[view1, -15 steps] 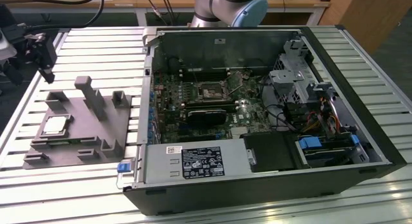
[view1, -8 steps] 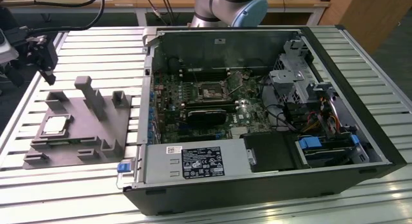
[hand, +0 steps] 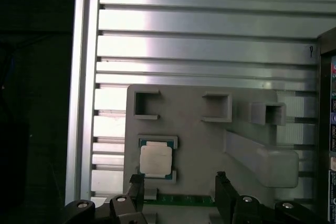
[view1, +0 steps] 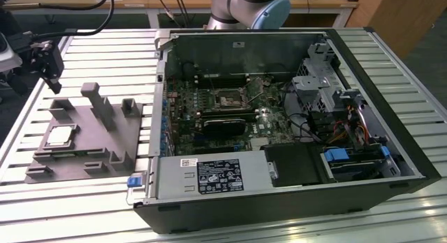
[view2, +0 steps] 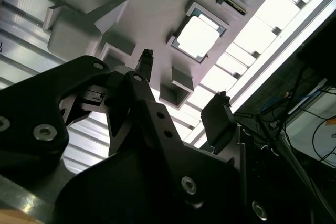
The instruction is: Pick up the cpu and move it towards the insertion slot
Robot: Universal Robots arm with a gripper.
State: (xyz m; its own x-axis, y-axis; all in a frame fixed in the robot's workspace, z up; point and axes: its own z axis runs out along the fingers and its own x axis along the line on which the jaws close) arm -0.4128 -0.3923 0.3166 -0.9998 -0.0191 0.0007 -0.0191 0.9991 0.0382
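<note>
The cpu (view1: 62, 135) is a flat silvery square with a pale rim, lying in a recess of the grey fixture (view1: 84, 148) at the exterior view's left. My gripper (view1: 52, 85) hangs in the air above and behind the fixture, well apart from the chip. In both wrist views the cpu (view2: 198, 36) (hand: 155, 159) lies below my open gripper (view2: 181, 92) (hand: 180, 190), offset toward one finger, with nothing between the fingers. The insertion slot (view1: 229, 100) is a small dark square framed in metal on the motherboard inside the open computer case (view1: 377, 112).
The grey fixture carries upright posts (view1: 94, 104) and blocks (view1: 129, 108) around the chip. A black block (view1: 223, 126) sits just in front of the slot. Drive cages and cables (view1: 335, 112) crowd the case's right side. The slatted aluminium table (view1: 70, 211) has an edge at the left.
</note>
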